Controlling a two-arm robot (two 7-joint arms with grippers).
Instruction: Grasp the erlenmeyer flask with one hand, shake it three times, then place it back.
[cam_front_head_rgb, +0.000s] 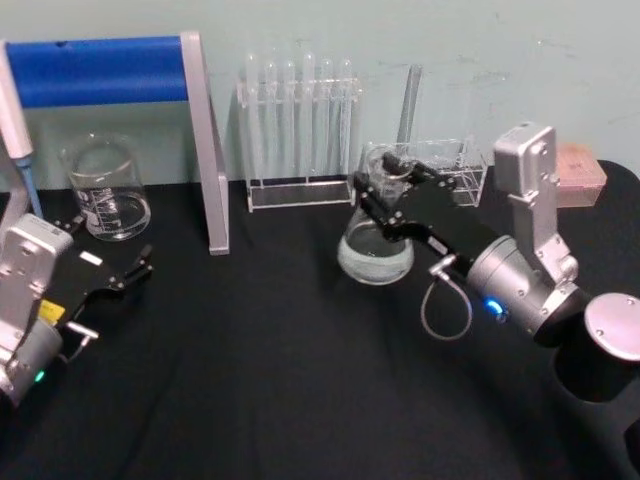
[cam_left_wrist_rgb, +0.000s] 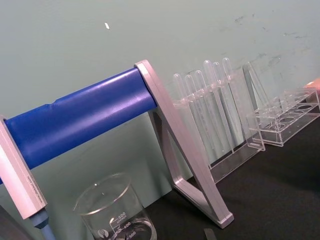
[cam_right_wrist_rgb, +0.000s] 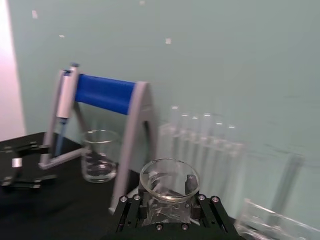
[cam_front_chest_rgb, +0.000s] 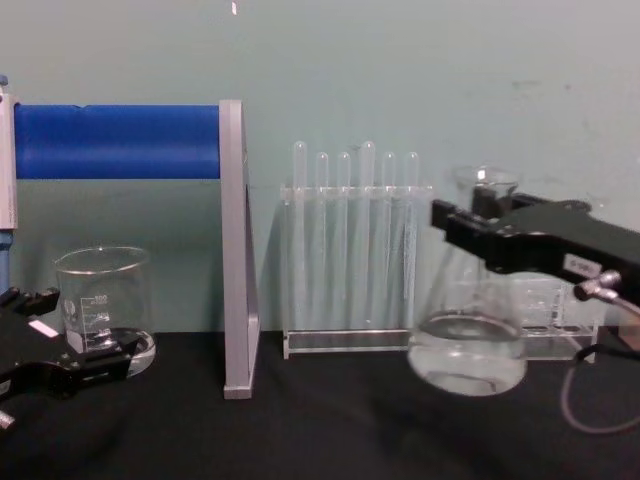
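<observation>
Clamping erlenmeyer flask (cam_front_head_rgb: 375, 255) neck, clear liq. in base, w/ right gripper (cam_front_head_rgb: 385, 180); left gripper (cam_front_head_rgb: 106, 250) spread nr beaker (cam_front_head_rgb: 105, 190).

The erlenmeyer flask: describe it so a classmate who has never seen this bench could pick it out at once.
Start at the test tube rack against the back wall; the erlenmeyer flask is just to its right. It is the only cone-shaped glass, wide below and narrow above, with the right gripper shut round its neck.

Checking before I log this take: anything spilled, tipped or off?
Nothing stands out. The erlenmeyer flask is upright, right gripper shut on its neck, liquid inside; beaker and test tubes stand upright. Left gripper idle by the beaker.
</observation>
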